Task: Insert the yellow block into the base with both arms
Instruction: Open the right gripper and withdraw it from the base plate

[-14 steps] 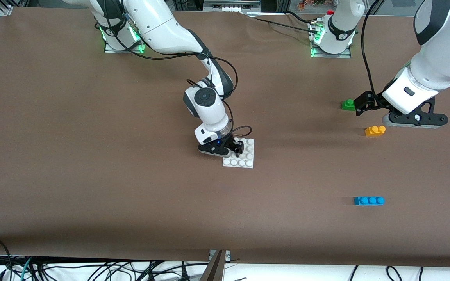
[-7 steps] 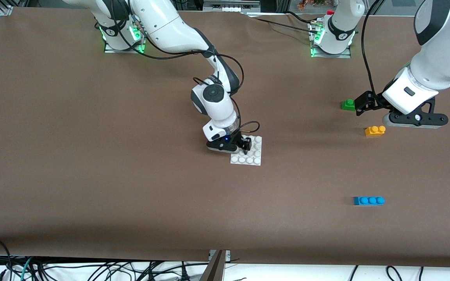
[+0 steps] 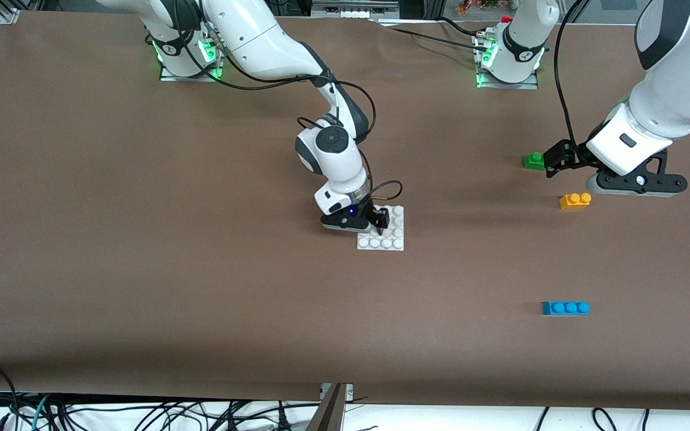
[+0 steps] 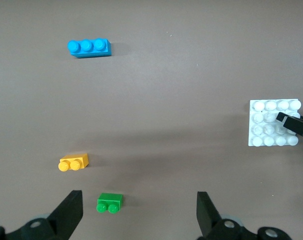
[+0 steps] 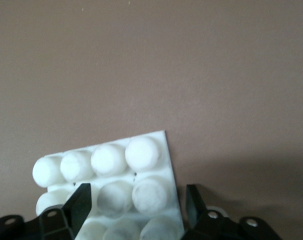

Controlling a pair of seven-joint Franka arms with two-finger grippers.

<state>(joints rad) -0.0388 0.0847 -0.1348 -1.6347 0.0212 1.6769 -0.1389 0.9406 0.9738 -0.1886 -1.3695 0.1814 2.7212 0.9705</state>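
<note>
The yellow block [image 3: 575, 200] lies on the table toward the left arm's end; it also shows in the left wrist view [image 4: 74, 163]. The white base [image 3: 388, 241] lies mid-table. My right gripper [image 3: 375, 224] is opening at the base [image 5: 141, 150]: one finger stands among the studs, the other at the plate's edge. My left gripper [image 3: 553, 161] hangs open and empty over the green brick [image 3: 533, 160], apart from the yellow block. In the left wrist view the green brick [image 4: 110, 202] lies between its spread fingers [image 4: 70, 210].
A blue three-stud brick [image 3: 565, 307] lies nearer the front camera than the yellow block, also seen in the left wrist view [image 4: 89, 47]. The base [image 4: 273, 123] shows there too. Brown cloth covers the table [image 3: 141, 269]. Cables hang along its front edge.
My right gripper has moved toward the left arm's end of the table, and the base has moved with it and turned slightly. The left arm has not moved.
</note>
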